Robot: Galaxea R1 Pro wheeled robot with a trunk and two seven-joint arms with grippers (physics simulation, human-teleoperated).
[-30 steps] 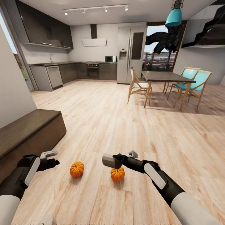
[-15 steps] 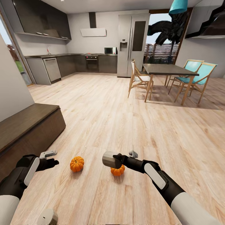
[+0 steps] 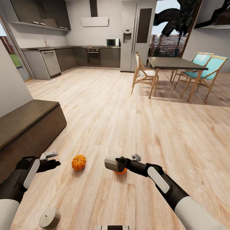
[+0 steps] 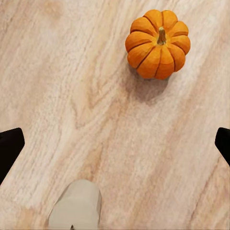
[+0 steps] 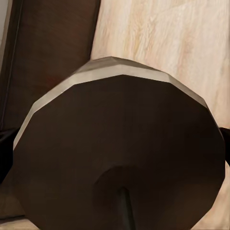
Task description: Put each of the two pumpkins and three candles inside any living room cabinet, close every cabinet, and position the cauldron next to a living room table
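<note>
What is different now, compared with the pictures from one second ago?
Mostly the camera moved: the head tilted down, so the kitchen and floor shifted up in the picture and more of a candle on the floor came into view. The right hand keeps its candle; the left hand stays open and empty. Both pumpkins rest on the floor as before.

2 orange pumpkins (image 3: 78, 162) (image 3: 120, 172), floor, candle (image 3: 49, 217) nearby

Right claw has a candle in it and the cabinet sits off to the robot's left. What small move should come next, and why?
Probably turn left toward the cabinet to stow the candle held in the right claw. The cabinet's fronts appear closed, and the left claw hangs open and empty above the floor, so it could pull one out. Two pumpkins and another candle wait on the floor.
</note>
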